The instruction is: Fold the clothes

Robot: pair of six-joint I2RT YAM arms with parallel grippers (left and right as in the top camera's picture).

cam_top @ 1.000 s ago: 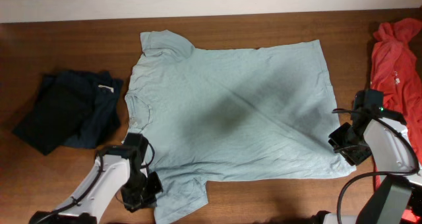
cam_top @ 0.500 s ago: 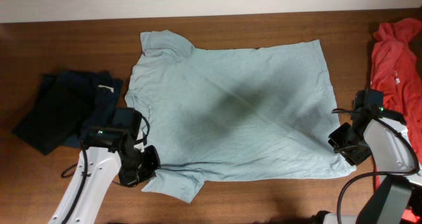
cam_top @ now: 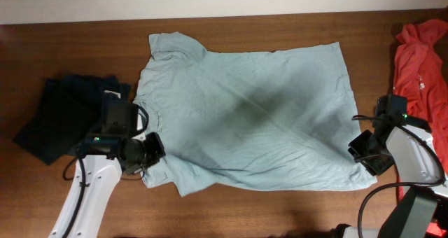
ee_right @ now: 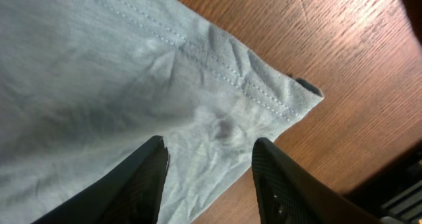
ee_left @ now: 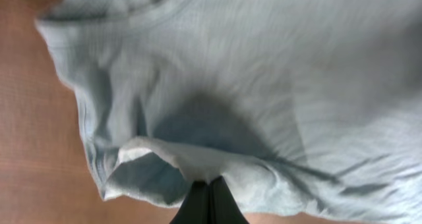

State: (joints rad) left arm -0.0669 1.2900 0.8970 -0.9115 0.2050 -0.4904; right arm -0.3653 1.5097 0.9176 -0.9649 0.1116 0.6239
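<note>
"Where was the T-shirt (cam_top: 252, 112)?"
"Spread flat mid-table (cam_top: 280, 210), neck leftward. The left gripper (ee_left: 208, 192) had its fingers pinched tight on a fold of it. The right gripper (ee_right: 209, 145) stood partly open over the hem corner (ee_right: 300, 95), perhaps touching."
"Around it?"
"A navy garment (cam_top: 66, 119) to the left, a red garment (cam_top: 420, 56) to the right."

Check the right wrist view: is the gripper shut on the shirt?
No, the right gripper holds its fingers apart over the T-shirt corner.
</note>
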